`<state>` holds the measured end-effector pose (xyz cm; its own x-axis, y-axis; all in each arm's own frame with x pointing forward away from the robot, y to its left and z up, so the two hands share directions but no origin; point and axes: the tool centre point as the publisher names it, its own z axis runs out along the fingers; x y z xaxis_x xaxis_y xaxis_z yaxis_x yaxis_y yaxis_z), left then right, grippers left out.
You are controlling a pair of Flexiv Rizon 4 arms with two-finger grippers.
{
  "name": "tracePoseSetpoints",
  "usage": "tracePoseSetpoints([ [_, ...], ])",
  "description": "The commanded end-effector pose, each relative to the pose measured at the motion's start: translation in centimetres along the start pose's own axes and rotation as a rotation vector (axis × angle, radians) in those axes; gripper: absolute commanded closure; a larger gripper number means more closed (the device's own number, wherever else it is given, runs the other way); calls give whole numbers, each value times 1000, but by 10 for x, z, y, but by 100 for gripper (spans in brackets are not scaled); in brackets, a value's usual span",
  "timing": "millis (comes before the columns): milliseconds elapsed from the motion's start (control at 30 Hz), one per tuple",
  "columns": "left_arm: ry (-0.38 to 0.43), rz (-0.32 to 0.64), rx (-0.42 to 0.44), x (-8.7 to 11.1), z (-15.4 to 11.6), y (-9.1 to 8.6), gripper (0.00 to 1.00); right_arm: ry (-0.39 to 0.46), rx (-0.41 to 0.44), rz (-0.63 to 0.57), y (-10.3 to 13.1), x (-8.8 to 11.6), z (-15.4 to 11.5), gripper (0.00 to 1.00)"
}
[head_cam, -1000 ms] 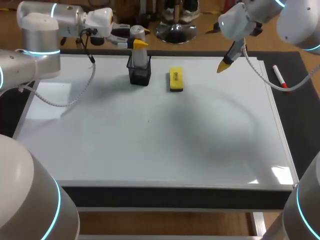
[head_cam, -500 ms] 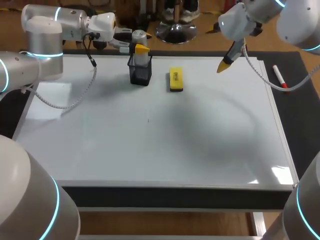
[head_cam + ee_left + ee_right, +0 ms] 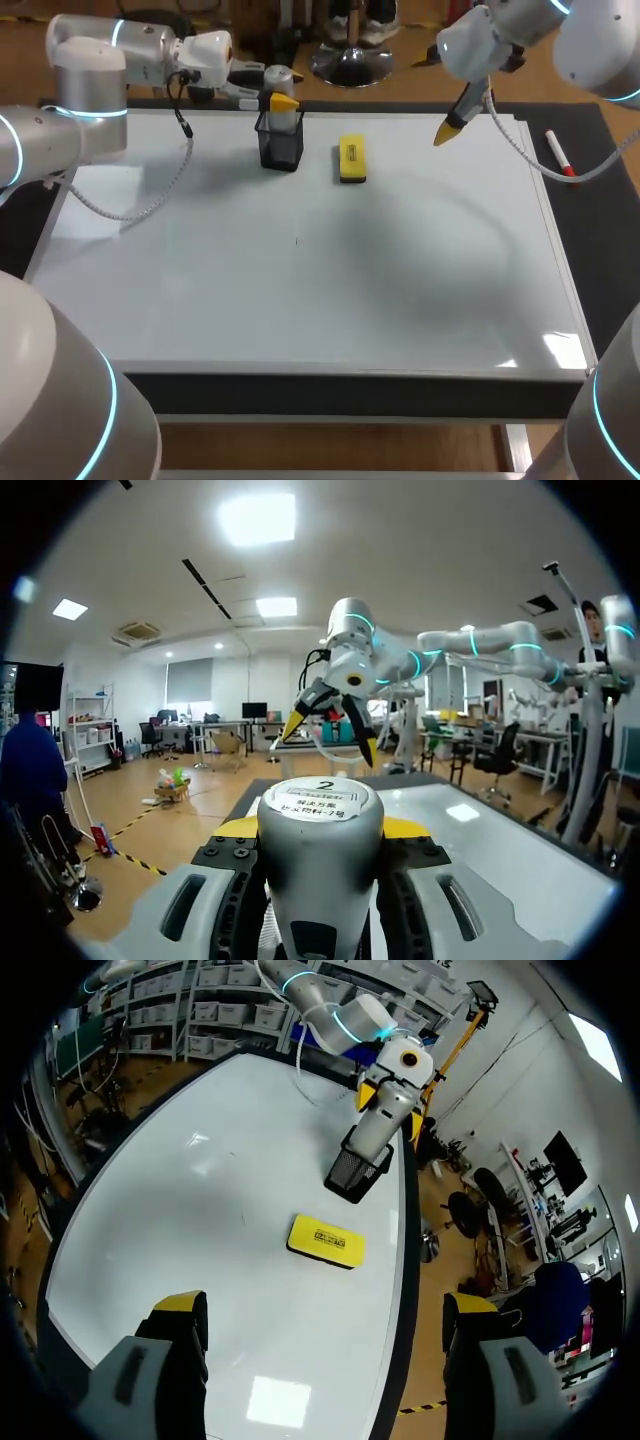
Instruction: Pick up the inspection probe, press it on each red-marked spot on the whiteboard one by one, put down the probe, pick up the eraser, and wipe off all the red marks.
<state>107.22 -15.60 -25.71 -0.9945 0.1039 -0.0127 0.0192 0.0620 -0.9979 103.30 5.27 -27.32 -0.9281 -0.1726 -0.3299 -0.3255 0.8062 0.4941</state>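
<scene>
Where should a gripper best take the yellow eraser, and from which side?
I would grip the eraser across its two long sides, near the middle, coming straight down from above: it lies flat on the whiteboard, narrow and free on all sides.

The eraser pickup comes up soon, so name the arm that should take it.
Right, probably. The right gripper is open and empty, with the eraser lying free ahead of it. The left gripper is shut on the inspection probe at the black mesh holder, so it is occupied.
</scene>
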Motion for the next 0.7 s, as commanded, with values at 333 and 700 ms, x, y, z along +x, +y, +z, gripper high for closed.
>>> tracePoseSetpoints([
  [333, 13, 11, -8, -4, 1, 4, 58, 2, 4, -1, 0, 0, 0, 0],
  [700, -7, 29, -30, -6, -6, -1, 0, 2, 4, -1, 0, 0, 0, 0],
])
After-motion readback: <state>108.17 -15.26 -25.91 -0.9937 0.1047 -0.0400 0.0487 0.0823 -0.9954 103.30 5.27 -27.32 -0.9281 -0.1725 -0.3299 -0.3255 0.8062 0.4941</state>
